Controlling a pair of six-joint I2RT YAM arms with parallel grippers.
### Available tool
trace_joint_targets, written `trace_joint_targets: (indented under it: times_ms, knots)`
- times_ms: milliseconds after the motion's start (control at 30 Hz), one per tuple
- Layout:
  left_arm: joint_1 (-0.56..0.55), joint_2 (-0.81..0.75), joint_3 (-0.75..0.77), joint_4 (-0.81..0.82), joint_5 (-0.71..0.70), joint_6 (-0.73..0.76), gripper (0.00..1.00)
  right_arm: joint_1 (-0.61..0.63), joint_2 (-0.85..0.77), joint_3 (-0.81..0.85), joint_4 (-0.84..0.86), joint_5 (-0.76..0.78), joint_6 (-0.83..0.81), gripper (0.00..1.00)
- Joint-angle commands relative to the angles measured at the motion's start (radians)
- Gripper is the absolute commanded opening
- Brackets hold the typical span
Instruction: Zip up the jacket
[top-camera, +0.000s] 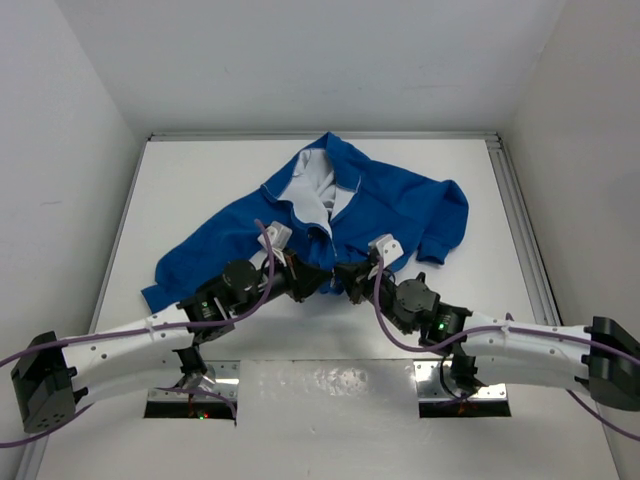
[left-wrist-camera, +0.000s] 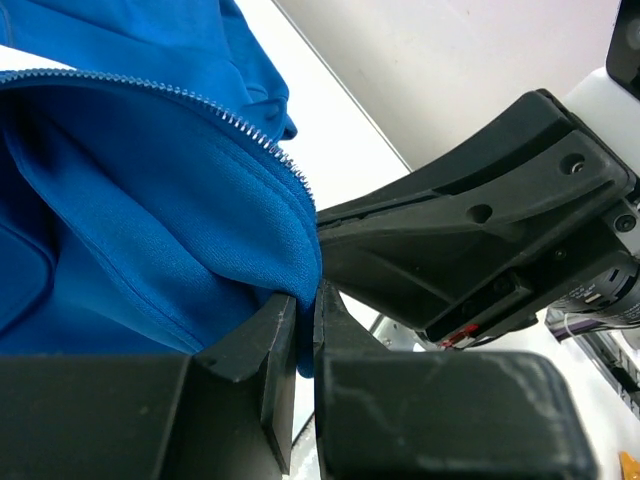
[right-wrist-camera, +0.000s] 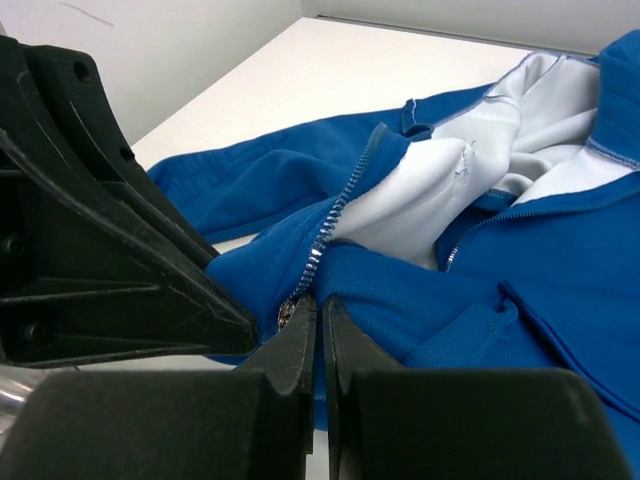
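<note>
Left gripper (top-camera: 318, 279) (left-wrist-camera: 305, 312): closed on the jacket (top-camera: 400, 215) (left-wrist-camera: 130, 220) (right-wrist-camera: 560, 270). The left wrist view shows a fold of blue hem pinched between the two fingers, just below the end of the zipper (left-wrist-camera: 230, 115) (right-wrist-camera: 335, 215).

Right gripper (top-camera: 346, 279) (right-wrist-camera: 318, 315): closed, fingers nearly touching. Its tips rest against the fabric at the lower end of the zipper teeth. Whether any cloth is caught between them cannot be told. The two grippers meet tip to tip at the near hem, near the middle of the bench (top-camera: 200, 180).

Jacket: bright blue, long-sleeved, lying flat but rumpled on the far half of the bench, collar (top-camera: 325, 150) toward the back wall and hem toward the arms. One sleeve (top-camera: 175, 275) trails toward the near left; the other (top-camera: 447, 225) is folded at the right. The front is unzipped: the edges part toward the collar and expose white lining (top-camera: 305, 185) (right-wrist-camera: 430, 195). The pale silver teeth run along the front edge from the hem upward. The fabric looks like soft fleece with stitched seams.

Surface and room: the bench is plain white and matte. A metal rail (top-camera: 520, 220) runs along its right side. Pale walls (top-camera: 80, 150) enclose it at left, back and right. Purple cables (top-camera: 120, 335) run along both white arms.
</note>
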Motion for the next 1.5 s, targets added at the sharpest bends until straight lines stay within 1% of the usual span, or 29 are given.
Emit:
trace_joint_targets:
  times_ms: [0, 200, 233, 267, 367, 533, 700, 800, 867, 900, 1033, 1100, 1167, 1233, 1267, 1300, 1333, 1367, 1400, 1433, 1467]
  knots:
    - [-0.007, -0.037, -0.021, -0.003, 0.081, -0.034, 0.00, 0.005, -0.008, 0.087, 0.111, 0.022, 0.020, 0.00]
    - [-0.007, -0.097, -0.068, -0.066, 0.011, -0.064, 0.00, 0.006, -0.095, 0.090, 0.062, 0.028, 0.017, 0.00]
    - [-0.007, -0.101, -0.076, -0.081, -0.026, -0.073, 0.00, 0.005, -0.110, 0.091, 0.033, 0.027, 0.027, 0.00]
    - [-0.007, -0.104, -0.080, -0.084, -0.032, -0.077, 0.00, 0.006, -0.116, 0.091, 0.013, 0.025, 0.035, 0.00]
    - [-0.007, -0.089, -0.076, -0.107, -0.040, -0.090, 0.00, 0.006, -0.129, 0.087, -0.051, 0.008, 0.070, 0.00]
    - [-0.007, -0.040, -0.062, -0.152, -0.028, -0.128, 0.00, 0.006, -0.123, 0.098, -0.139, 0.034, 0.113, 0.00]
    - [-0.007, -0.026, -0.070, -0.109, 0.059, -0.157, 0.00, 0.005, -0.055, 0.156, -0.203, 0.071, 0.093, 0.00]
    - [-0.007, -0.008, -0.064, -0.127, 0.102, -0.156, 0.00, 0.005, -0.026, 0.156, -0.219, 0.109, 0.101, 0.00]
    - [-0.007, 0.014, -0.070, -0.131, 0.142, -0.154, 0.00, 0.005, 0.000, 0.168, -0.267, 0.108, 0.104, 0.00]
    - [-0.007, 0.023, -0.077, -0.120, 0.153, -0.157, 0.00, 0.006, 0.008, 0.173, -0.316, 0.105, 0.124, 0.00]
    - [-0.004, 0.064, -0.111, -0.085, 0.233, -0.182, 0.00, 0.006, 0.015, 0.157, -0.412, 0.080, 0.213, 0.00]
    - [-0.004, 0.061, -0.146, -0.036, 0.248, -0.211, 0.00, 0.006, 0.014, 0.156, -0.478, 0.079, 0.242, 0.00]
    - [0.003, 0.067, -0.150, -0.028, 0.254, -0.219, 0.00, 0.006, 0.011, 0.164, -0.521, 0.079, 0.276, 0.00]
    - [0.003, 0.066, -0.143, -0.038, 0.261, -0.216, 0.00, 0.005, -0.004, 0.167, -0.573, 0.015, 0.290, 0.00]
    - [0.003, 0.064, -0.142, -0.049, 0.259, -0.216, 0.00, 0.006, -0.011, 0.165, -0.587, -0.024, 0.294, 0.02]
    - [0.005, 0.064, -0.139, -0.055, 0.257, -0.214, 0.00, 0.005, -0.014, 0.164, -0.611, -0.112, 0.294, 0.04]
    - [0.008, 0.066, -0.134, -0.061, 0.259, -0.214, 0.00, 0.006, -0.018, 0.162, -0.625, -0.159, 0.291, 0.07]
    - [0.017, 0.069, -0.128, -0.077, 0.265, -0.211, 0.00, 0.011, -0.026, 0.164, -0.637, -0.211, 0.267, 0.10]
    - [0.025, 0.072, -0.116, -0.086, 0.291, -0.208, 0.00, 0.019, -0.031, 0.162, -0.650, -0.255, 0.246, 0.10]
    - [0.031, 0.077, -0.110, -0.092, 0.299, -0.196, 0.00, 0.035, -0.038, 0.161, -0.650, -0.322, 0.215, 0.08]
    - [0.039, 0.078, -0.104, -0.104, 0.303, -0.191, 0.00, 0.090, -0.041, 0.170, -0.662, -0.340, 0.134, 0.00]
